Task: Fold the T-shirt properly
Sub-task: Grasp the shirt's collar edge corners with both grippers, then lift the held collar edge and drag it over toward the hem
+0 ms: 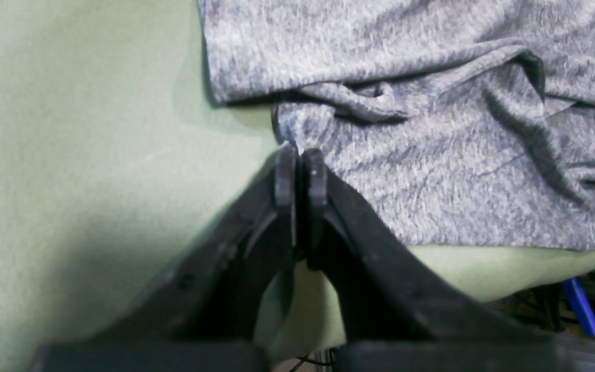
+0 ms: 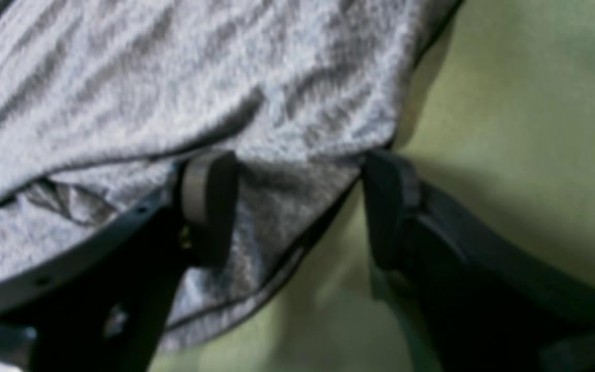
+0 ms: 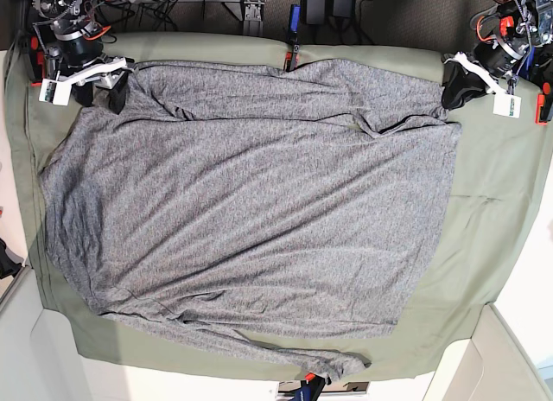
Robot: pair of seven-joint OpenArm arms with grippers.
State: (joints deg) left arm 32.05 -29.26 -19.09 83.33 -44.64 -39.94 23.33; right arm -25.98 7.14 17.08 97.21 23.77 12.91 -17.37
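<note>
The heather-grey T-shirt lies spread out on the olive-green cloth, with creases along its far edge. In the base view my left gripper sits at the shirt's far right corner. Its wrist view shows the left gripper with jaws pressed together where the hem of the T-shirt runs into the tips. My right gripper is at the far left corner. The right gripper is open and straddles the edge of the T-shirt: one finger over fabric, the other finger over green cloth.
Cables, clamps and arm bases crowd the table's far edge. A blue object hangs just beyond the cloth's edge. A sleeve end lies near the front edge, and bare green cloth runs along the right side.
</note>
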